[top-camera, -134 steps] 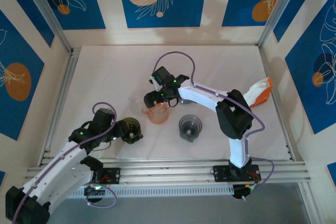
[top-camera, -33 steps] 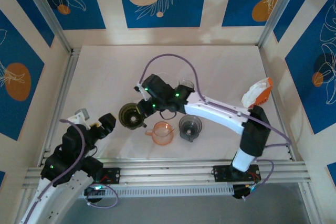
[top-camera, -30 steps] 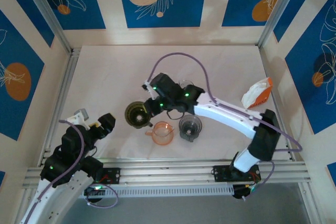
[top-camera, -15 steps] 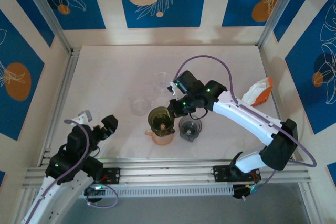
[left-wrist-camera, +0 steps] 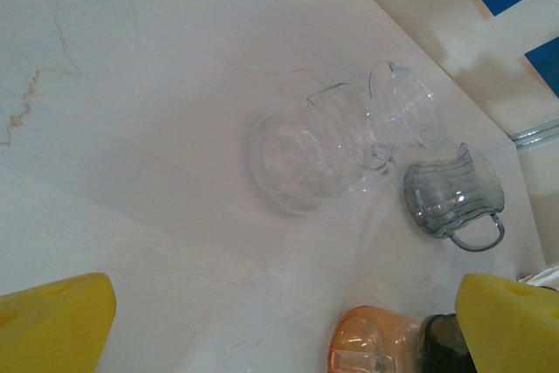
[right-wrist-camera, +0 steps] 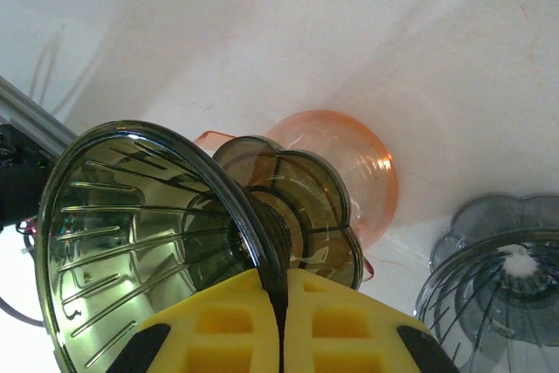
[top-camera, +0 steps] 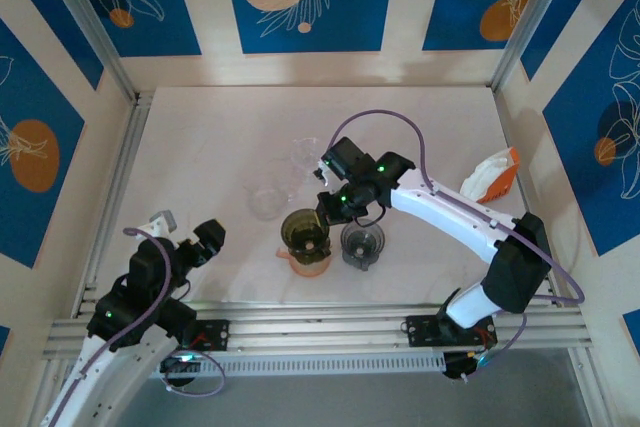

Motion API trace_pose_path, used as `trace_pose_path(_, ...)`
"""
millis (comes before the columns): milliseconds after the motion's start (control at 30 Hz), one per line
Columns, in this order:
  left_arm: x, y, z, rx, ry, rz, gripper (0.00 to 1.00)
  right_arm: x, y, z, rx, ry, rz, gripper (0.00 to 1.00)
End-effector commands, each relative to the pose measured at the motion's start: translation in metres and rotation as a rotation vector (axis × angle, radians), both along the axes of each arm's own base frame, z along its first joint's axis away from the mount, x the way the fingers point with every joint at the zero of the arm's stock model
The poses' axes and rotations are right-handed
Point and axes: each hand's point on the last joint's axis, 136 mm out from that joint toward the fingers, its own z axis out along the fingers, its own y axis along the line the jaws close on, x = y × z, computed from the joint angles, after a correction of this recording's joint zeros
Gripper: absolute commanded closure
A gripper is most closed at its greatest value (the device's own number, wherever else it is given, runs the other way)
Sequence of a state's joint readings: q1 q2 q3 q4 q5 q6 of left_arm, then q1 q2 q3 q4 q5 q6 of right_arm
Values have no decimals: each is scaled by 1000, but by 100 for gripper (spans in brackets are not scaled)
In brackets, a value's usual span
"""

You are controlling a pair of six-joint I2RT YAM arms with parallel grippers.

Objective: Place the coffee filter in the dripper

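Two right fingers (right-wrist-camera: 218,325) pinching the olive-green ribbed plastic dripper (right-wrist-camera: 131,207) by its rim could slip, toppling it off the translucent orange cup (right-wrist-camera: 367,172); left fingers (left-wrist-camera: 52,325) spread.

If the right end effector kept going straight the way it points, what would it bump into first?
Probably the orange cup, right beyond the dripper that the right end effector grips; the gap is hard to judge.

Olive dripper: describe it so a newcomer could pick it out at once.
Look near the front middle of the white table. The olive dripper is over an orange cup, its rim pinched by the right gripper; the grey dripper beside it stands free.
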State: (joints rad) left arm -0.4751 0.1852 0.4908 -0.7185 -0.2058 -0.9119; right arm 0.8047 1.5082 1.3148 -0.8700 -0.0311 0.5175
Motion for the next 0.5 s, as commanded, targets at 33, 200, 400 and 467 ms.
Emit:
trace_pose_path(33, 3, -3, -1, -21, 3, -3, 0, -1, -1, -1, 5, -27, 19, 100)
trace_pose_path(200, 3, -5, -4, -23, 11, -6, 0, -3, -4, -8, 5, -36, 18, 100)
trace_pose_path(400, 3, -5, -4, -24, 9, -9, 0, -4, -9, -8, -3, -47, 11, 100)
trace_pose_path(467, 3, -5, -4, -25, 11, -11, 0, -4, -11, -7, -9, -52, 8, 100)
